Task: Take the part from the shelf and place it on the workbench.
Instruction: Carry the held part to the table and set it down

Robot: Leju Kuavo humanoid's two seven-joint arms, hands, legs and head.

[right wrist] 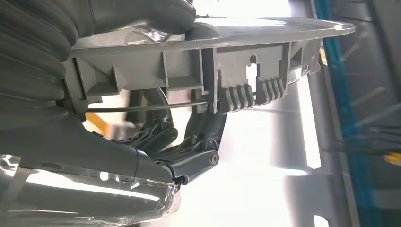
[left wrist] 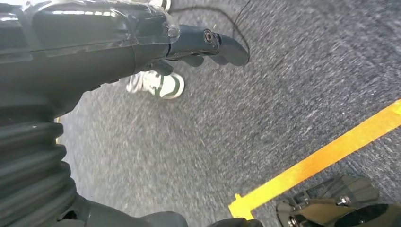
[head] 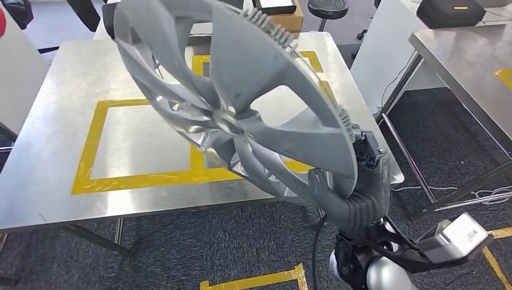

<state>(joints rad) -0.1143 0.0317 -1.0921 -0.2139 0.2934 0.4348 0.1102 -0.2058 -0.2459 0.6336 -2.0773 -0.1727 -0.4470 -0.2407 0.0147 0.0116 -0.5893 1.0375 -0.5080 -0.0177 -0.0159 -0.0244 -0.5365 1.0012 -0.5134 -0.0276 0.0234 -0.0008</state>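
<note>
Brushed steel workbench (head: 54,133), spoked grey plastic hubcap (head: 241,90), right hand (head: 353,187) gripping rim

A dark grey carpet (head: 199,241) is spread across the floor, marked here and there with yellow tape lines (head: 253,281). A second steel table (head: 465,60) is set off to the right, with cables trailed beneath it (head: 489,194). A black stool (head: 328,8) is parked at the far side. In the left wrist view, a white-and-green shoe (left wrist: 158,84) is planted on the carpet beside another yellow strip (left wrist: 317,161).
</note>
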